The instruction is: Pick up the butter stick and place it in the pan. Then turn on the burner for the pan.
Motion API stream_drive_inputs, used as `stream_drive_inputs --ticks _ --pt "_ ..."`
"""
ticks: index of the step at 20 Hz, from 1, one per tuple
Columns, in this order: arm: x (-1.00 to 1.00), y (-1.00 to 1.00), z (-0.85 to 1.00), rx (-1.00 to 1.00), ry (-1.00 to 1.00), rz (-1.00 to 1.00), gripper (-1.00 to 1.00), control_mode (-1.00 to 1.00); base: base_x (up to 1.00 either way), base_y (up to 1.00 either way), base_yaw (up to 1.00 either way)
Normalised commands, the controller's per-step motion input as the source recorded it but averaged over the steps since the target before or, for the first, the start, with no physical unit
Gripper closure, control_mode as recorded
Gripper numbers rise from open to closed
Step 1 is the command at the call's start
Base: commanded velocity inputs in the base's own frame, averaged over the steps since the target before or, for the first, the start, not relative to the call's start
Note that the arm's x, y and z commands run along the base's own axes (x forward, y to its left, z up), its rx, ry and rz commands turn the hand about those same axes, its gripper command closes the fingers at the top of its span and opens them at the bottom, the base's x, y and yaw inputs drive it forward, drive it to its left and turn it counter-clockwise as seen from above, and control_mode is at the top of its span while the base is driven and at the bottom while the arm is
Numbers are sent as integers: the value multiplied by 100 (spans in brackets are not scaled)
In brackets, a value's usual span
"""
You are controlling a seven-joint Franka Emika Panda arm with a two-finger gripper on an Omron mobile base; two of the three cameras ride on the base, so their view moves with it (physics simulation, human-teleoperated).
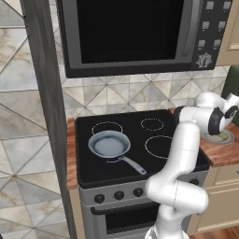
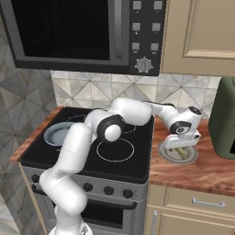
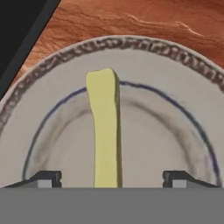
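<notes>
Two fingertips of the end effector [image 3: 112, 178] stand wide apart at the bottom of the hand view, one on each side of the butter stick [image 3: 105, 131], neither visibly touching it. That pale-yellow bar lies on a round grey plate [image 3: 175, 144] with a speckled rim and a thin blue ring, running from between the fingertips toward the plate's far rim.

From the right base view, the end effector [image 2: 181, 148] hangs low over the plate [image 2: 166, 156], which sits on the wooden tabletop [image 2: 206, 174] close to its left edge, just beside the cooktop's right edge. A sliver of butter stick [image 2: 181, 153] shows under the hand. A dark green appliance [image 2: 224, 119] stands at the tabletop's right, against the wall.

The pan [image 1: 109, 144] rests on the front-left burner [image 1: 115, 160] of the black cooktop [image 1: 88, 172], handle pointing toward the front edge and to the right, its bowl bare. Three more white rings mark the glass. Dark knobs [image 1: 119, 195] line the stove front below, and a microwave [image 1: 130, 32] hangs above. The white arm reaches from the stove's front across to the plate.
</notes>
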Motion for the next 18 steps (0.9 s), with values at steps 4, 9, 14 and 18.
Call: stream_drive_inputs --ticks 4,9,14,18 --pt "0 14 -18 -1 0 0 100 -100 0 0 0" --pt "-7 8 4 0 -4 0 100 -100 0 0 0" --pt "-26 29 54 0 -9 0 100 -100 0 0 0" --pt "-29 53 81 0 -12 0 100 -100 0 0 0"
